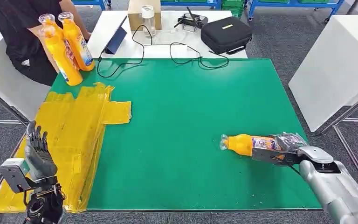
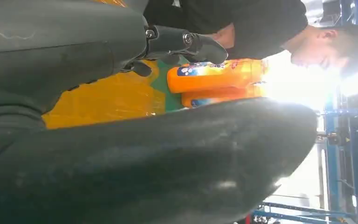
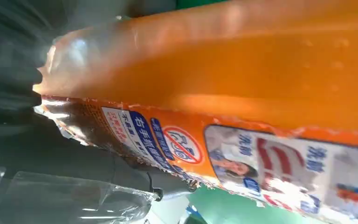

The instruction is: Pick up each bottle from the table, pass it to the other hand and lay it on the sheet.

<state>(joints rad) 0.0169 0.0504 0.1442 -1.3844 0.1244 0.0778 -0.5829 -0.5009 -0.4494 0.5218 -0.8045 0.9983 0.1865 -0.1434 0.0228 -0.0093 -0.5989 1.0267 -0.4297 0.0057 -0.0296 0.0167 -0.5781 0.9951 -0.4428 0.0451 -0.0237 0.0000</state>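
An orange bottle (image 1: 243, 143) with a printed label lies on its side at the right of the green table (image 1: 182, 107), cap pointing left. My right hand (image 1: 286, 148) grips its base end; in the right wrist view the bottle (image 3: 242, 79) sits close against my dark fingers (image 3: 9, 74). Whether it is off the table I cannot tell. My left hand (image 1: 38, 151) is open, fingers up, over the near left corner of the yellow sheet (image 1: 79, 126). A person at the far left holds three more orange bottles (image 1: 67, 46), two of which the left wrist view shows (image 2: 214, 77) beyond the sheet (image 2: 107, 100).
Behind the green table stand a black case (image 1: 226, 33), a cardboard box (image 1: 137, 14), a clear jar (image 1: 148, 18), a tablet (image 1: 115, 41) and loose black cables (image 1: 186, 53). A white table (image 1: 335, 70) stands close on the right. The person (image 1: 23, 28) sits at the far left corner.
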